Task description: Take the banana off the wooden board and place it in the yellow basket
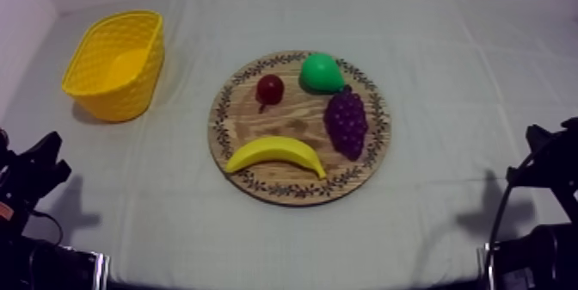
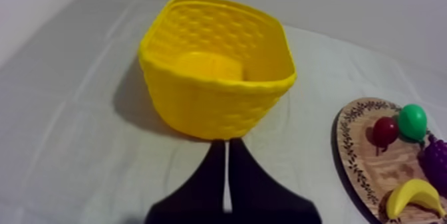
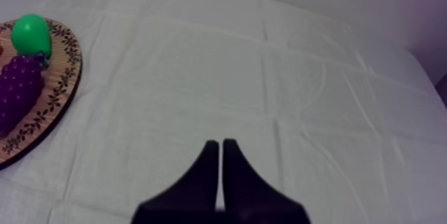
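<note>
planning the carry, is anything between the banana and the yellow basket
Nothing visible. The banana lies on the near side of the wooden board, and only bare cloth lies between the board and the yellow basket.

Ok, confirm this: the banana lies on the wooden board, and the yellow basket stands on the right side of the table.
Wrong side: the yellow basket stands on the left side of the table, as the top view shows. The banana does lie on the wooden board.
</note>
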### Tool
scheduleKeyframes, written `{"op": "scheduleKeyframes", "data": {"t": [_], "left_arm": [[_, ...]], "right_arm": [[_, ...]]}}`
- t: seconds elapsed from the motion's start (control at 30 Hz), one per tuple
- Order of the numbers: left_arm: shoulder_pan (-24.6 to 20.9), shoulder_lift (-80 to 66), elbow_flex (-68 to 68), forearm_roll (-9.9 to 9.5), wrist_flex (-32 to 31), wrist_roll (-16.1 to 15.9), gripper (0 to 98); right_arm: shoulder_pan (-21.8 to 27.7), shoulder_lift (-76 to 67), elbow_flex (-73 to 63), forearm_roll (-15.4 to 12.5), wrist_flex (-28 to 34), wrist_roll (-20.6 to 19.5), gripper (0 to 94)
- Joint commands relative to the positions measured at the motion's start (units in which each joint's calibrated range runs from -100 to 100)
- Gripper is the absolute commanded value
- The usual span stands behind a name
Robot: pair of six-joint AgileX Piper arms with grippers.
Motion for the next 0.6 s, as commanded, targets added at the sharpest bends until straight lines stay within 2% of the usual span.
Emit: {"op": "scheduleKeyframes", "data": {"t": [0.0, 0.27, 0.43, 0.57], "left_arm": [[-0.01, -0.04, -0.18, 0.00, 0.66, -0.68, 0.1], [-0.21, 0.18, -0.36, 0.37, 0.90, -1.62, 0.9], [-0.71, 3.26, -1.15, 2.37, -2.84, -3.84, 0.9], [-0.28, 6.38, -4.85, 2.75, -4.49, -5.38, 0.9]], "right_arm": [[-0.01, -0.02, 0.02, 0.01, 0.03, 0.00, 0.3], [-0.01, -0.02, 0.02, 0.01, 0.03, 0.00, 0.3], [-0.01, -0.02, 0.02, 0.01, 0.03, 0.00, 0.3], [-0.01, -0.02, 0.02, 0.01, 0.03, 0.00, 0.3]]}}
